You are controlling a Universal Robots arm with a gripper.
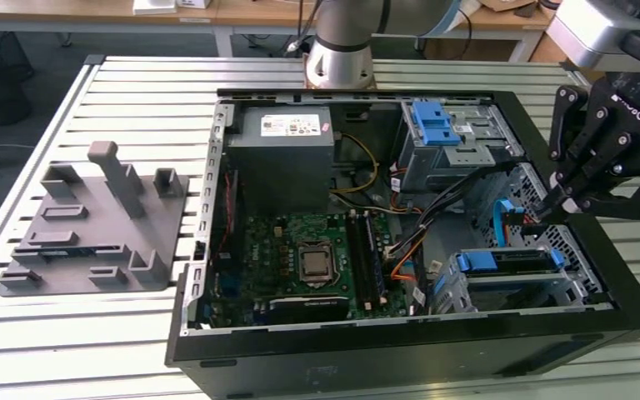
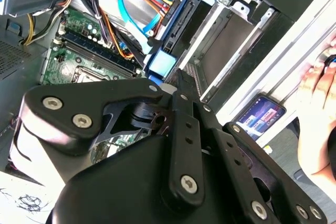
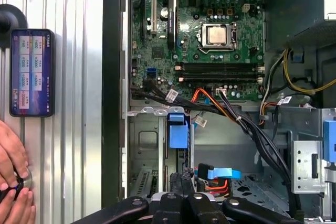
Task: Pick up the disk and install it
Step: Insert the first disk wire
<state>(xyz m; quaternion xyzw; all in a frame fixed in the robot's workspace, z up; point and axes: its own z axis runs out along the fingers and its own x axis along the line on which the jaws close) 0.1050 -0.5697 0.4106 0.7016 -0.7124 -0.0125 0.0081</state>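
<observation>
A slatted metal table (image 1: 142,92) is seen under an open PC case (image 1: 409,367), and the disk (image 1: 506,261) is found slotted into the drive cage (image 1: 576,285) at the exterior view's right, with the gripper (image 1: 547,212) hung just above it, pinched together with nothing seen held. The blue data cable (image 1: 502,218) and orange wires (image 3: 198,94) could get snagged, being so near the fingertips, or the disk knocked crooked in its slot. A white sticker (image 1: 290,126) is spotted on the power supply box (image 1: 281,167), print not read out.

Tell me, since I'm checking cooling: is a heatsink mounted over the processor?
No, the processor sits bare and uncovered in its socket on the motherboard in the first wrist view.
</observation>
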